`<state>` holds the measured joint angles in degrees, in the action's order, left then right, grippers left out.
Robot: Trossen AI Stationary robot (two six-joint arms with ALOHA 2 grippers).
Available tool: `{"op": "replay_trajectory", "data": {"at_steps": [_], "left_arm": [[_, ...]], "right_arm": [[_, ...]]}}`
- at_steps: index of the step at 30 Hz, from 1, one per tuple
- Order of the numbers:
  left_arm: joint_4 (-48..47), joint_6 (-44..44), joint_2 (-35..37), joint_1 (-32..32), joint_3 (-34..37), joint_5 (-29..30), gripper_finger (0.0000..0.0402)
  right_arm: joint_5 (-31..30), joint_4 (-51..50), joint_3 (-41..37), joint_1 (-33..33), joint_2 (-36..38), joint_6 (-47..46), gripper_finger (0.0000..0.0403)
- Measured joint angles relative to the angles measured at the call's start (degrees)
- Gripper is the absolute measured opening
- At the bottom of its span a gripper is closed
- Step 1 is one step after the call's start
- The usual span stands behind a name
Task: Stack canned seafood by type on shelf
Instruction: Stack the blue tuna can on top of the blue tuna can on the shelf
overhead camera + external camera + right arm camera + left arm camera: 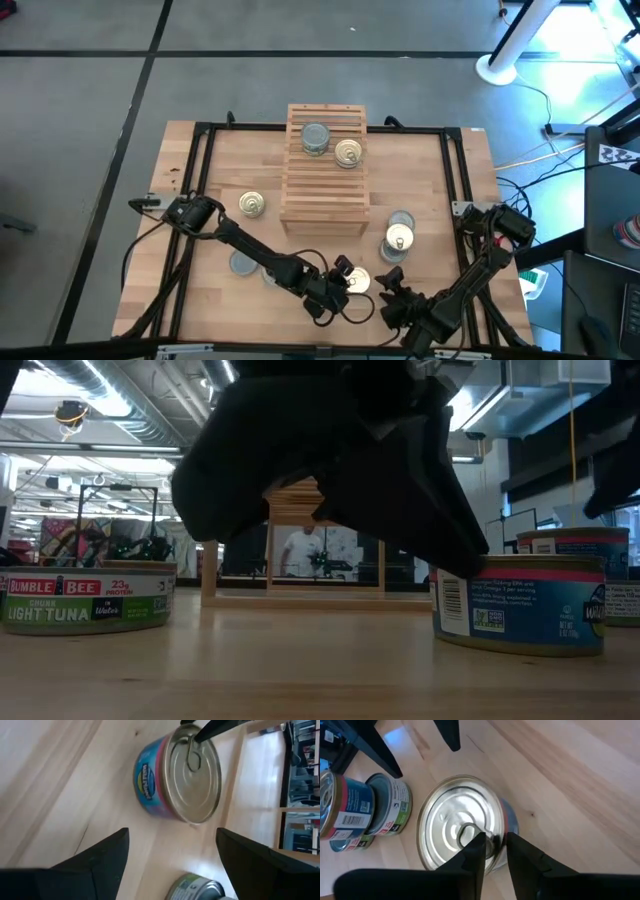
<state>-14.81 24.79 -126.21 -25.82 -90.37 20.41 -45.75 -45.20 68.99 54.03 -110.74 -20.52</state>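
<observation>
While the right gripper (392, 288) waits wide open, the left gripper (338, 283) nips the blue tin's (462, 822) rim for lifting.

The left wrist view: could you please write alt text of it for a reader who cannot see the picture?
The left gripper reaches down over a blue-labelled tin with a shiny pull-tab top, its two dark fingers narrowly apart at the tin's rim. The tin stands on the wooden tabletop, and three more tins stand close together beside it.

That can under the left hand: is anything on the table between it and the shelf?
Nothing visible. The can at the left hand has bare table up to the shelf; other cans sit off to the side.
</observation>
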Motion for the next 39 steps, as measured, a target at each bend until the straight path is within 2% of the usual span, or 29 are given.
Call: {"op": "replay_trajectory", "data": {"at_steps": [10, 15, 28, 39], "left_arm": [[-3.6, 0.4, 0.1, 0.4, -0.1, 1.1, 0.0024], [-4.3, 0.4, 0.2, 0.4, -0.1, 2.9, 0.0004], [-2.6, -2.9, 0.1, 0.4, -0.1, 2.6, 0.0001], [-2.7, -7.3, -0.1, 1.2, -2.2, 2.3, 0.0000]], "right_arm": [[4.5, 7.8, 0.0, -4.8, 0.0, 8.2, 0.0296], [4.8, 9.6, 0.0, -7.2, -0.1, 10.8, 0.0296], [7.7, 12.3, 0.0, -8.0, -0.1, 13.5, 0.0296], [5.9, 12.3, 0.0, -8.0, -0.1, 13.5, 0.0296]]}}
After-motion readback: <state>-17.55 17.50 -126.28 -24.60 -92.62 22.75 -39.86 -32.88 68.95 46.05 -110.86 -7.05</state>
